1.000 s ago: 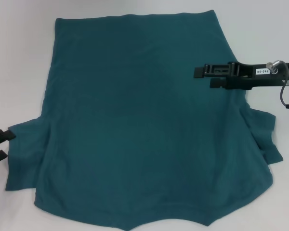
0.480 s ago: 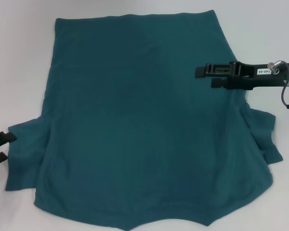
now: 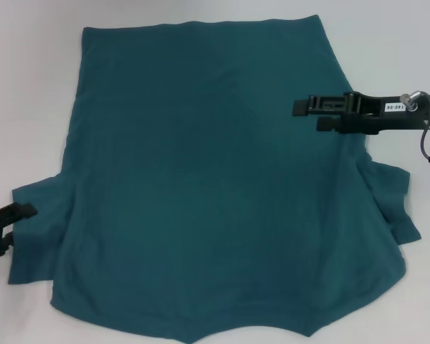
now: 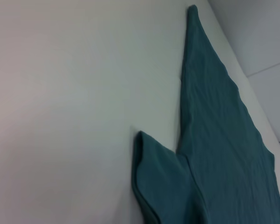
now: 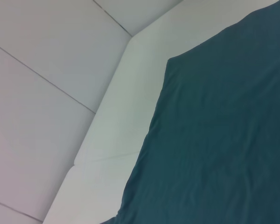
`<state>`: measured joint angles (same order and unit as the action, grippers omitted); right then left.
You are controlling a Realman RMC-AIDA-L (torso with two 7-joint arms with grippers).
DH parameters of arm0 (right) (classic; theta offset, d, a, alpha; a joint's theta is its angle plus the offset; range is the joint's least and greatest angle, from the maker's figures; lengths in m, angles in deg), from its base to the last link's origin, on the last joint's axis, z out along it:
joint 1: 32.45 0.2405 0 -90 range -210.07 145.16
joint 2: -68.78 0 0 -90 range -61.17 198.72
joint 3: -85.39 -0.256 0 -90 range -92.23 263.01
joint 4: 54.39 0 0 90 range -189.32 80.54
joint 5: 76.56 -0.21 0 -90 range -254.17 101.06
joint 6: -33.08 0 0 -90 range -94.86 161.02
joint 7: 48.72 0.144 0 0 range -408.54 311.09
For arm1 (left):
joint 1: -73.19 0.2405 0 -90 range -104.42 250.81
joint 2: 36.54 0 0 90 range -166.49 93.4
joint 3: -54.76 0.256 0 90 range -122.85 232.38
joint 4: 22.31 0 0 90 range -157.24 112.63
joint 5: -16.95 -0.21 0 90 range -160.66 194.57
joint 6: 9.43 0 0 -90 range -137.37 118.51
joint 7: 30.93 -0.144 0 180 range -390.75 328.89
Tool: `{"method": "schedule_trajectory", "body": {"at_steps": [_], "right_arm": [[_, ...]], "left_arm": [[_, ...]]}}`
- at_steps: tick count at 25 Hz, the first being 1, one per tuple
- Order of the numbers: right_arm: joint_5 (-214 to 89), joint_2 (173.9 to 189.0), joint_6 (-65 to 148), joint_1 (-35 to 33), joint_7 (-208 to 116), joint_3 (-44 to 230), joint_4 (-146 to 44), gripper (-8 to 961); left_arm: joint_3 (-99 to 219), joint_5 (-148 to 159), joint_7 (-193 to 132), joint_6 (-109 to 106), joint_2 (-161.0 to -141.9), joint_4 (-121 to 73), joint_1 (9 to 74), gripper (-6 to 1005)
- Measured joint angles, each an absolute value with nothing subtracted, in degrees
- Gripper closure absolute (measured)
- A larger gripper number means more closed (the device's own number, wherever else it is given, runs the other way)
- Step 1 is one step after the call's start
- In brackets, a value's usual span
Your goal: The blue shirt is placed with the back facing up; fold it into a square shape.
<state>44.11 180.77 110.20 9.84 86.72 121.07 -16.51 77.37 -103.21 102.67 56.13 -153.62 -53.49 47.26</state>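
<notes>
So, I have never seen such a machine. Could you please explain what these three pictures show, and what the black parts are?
This is a two-armed robot meant to fold clothing. The big picture comes from a camera on its head, looking down; the other two come from cameras on its wrists. A blue shirt lies spread flat on a white table. The black parts are its hands. The right hand hovers over the shirt's right side, fingers open, holding nothing. The left hand sits at the edge of the left sleeve, also open.
</notes>
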Motion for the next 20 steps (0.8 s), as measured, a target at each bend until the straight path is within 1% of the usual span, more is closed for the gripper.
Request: {"method": "schedule_trajectory", "body": {"at_steps": [1, 14, 20], "right_arm": [[44.11, 180.77, 110.18, 9.81, 86.72, 121.07, -16.51, 38], [44.12, 180.75, 110.58, 9.82, 86.72, 120.98, -16.51, 37], [44.1, 180.74, 110.6, 9.82, 86.72, 120.98, -16.51, 37]], "left_arm": [[77.37, -103.21, 102.74, 56.21, -153.59, -53.33, 47.16, 236], [77.33, -103.41, 103.42, 56.18, -153.23, -53.15, 46.55, 562], [77.35, -104.56, 103.61, 56.14, -153.24, -53.19, 46.54, 774]]}}
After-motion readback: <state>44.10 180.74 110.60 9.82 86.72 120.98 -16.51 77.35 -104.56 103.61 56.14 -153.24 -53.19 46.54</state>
